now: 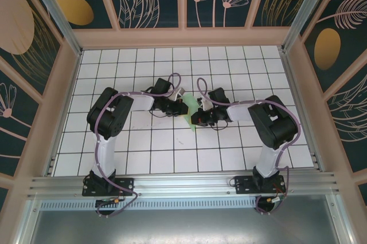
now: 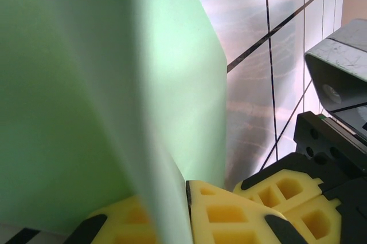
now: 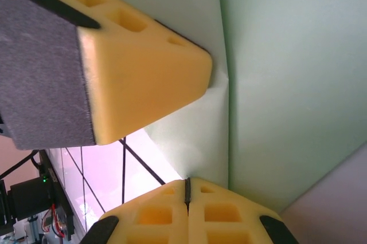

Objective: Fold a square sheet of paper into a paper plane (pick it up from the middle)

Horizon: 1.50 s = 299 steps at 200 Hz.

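Note:
The square sheet of paper (image 1: 191,108), pale green and partly folded, hangs just above the table's middle between both grippers. My left gripper (image 1: 182,105) is slightly open around it; in the left wrist view the paper (image 2: 86,83) runs down into the gap between the jaws (image 2: 187,184). My right gripper (image 1: 198,115) is shut, with a creased corner of the paper (image 3: 287,83) pinched at its tip (image 3: 187,180). A straight fold line runs up the sheet from there. One yellow finger (image 3: 143,72) of the left gripper presses the paper from the side.
White grid tiles (image 1: 155,141) cover the table. Wooden walls (image 1: 183,38) close it in at the back and both sides, and a metal rail (image 1: 183,184) runs along the near edge. The right gripper's yellow fingers (image 2: 287,189) sit close beside the left jaws.

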### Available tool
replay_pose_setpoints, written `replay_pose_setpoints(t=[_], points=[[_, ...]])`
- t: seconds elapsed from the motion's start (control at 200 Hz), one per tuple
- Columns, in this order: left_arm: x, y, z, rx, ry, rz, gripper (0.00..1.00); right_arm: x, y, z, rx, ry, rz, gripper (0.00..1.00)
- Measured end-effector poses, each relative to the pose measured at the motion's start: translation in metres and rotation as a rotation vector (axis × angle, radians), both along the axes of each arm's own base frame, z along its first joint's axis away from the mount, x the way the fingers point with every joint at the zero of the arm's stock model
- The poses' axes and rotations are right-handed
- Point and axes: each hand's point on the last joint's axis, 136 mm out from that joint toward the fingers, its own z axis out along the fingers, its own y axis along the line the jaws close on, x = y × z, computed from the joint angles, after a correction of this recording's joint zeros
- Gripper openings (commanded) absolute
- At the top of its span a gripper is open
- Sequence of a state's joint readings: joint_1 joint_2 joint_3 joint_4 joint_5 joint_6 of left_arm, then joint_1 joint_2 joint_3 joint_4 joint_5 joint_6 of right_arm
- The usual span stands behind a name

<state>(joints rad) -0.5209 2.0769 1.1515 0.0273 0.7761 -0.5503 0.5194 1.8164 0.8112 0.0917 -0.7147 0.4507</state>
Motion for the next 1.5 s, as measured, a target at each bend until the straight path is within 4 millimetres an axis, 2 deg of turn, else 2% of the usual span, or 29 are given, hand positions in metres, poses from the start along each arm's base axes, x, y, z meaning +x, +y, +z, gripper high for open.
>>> replay_pose_setpoints(t=[0.13, 0.3, 0.46, 0.585, 1.151, 1.496], points=[[0.002, 0.0, 0.0, 0.006, -0.008, 0.004, 0.13, -0.001, -0.001, -0.002, -0.009, 0.005, -0.002, 0.06], [0.003, 0.0, -0.001, 0.011, -0.01, 0.008, 0.08, -0.002, 0.001, -0.001, -0.007, 0.003, 0.002, 0.08], [0.003, 0.0, -0.001, 0.011, -0.016, 0.004, 0.01, 0.002, 0.002, 0.014, 0.016, -0.028, -0.005, 0.09], [0.004, 0.001, -0.001, 0.007, -0.011, 0.004, 0.0, 0.005, 0.004, 0.022, 0.033, -0.045, -0.014, 0.09], [0.006, 0.006, 0.0, -0.064, 0.007, -0.053, 0.0, 0.007, 0.004, 0.024, 0.085, -0.029, -0.043, 0.09], [0.008, 0.012, 0.003, -0.084, 0.007, -0.062, 0.0, 0.002, 0.003, 0.014, 0.101, 0.011, -0.051, 0.1]])
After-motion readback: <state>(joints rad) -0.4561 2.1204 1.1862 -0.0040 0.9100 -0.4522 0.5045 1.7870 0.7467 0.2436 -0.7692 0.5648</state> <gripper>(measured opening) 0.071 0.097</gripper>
